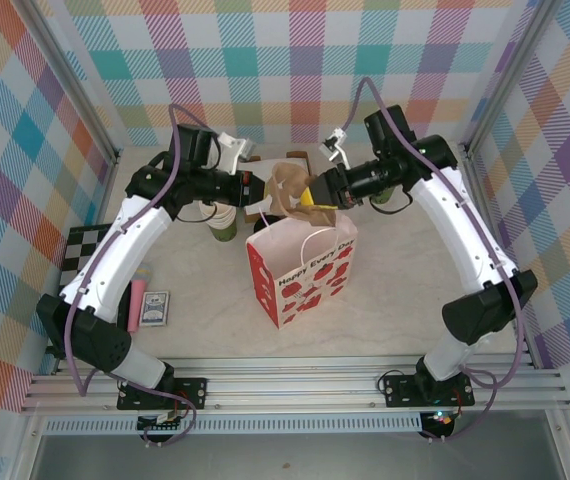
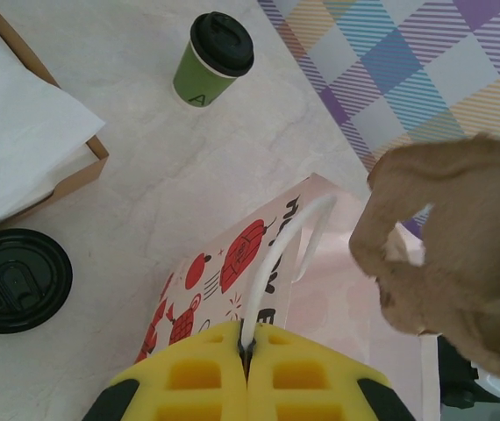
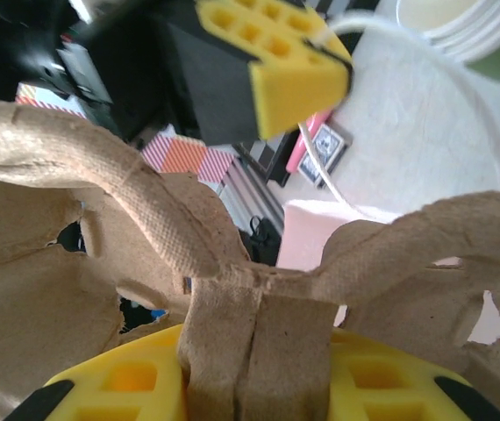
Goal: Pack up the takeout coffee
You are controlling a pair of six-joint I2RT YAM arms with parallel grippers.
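Observation:
The takeout coffee (image 2: 214,58), a green paper cup with a black lid, stands upright on the table beyond the bag in the left wrist view. A white paper bag with red prints (image 1: 301,268) stands mid-table. My left gripper (image 2: 250,340) is shut on the bag's white handle (image 2: 278,254), at the bag's back left rim (image 1: 258,197). My right gripper (image 3: 259,338) is shut on the centre tab of a brown pulp cup carrier (image 3: 145,219). It holds the carrier (image 1: 290,185) above the bag's open mouth, the gripper itself (image 1: 318,190) on the right.
A stack of lidless green cups (image 1: 223,222) stands left of the bag. A loose black lid (image 2: 15,281) and a cardboard box of white napkins (image 2: 22,132) lie near it. A card deck (image 1: 154,310), a pink item (image 1: 137,295) and a checkered board (image 1: 83,250) sit front left.

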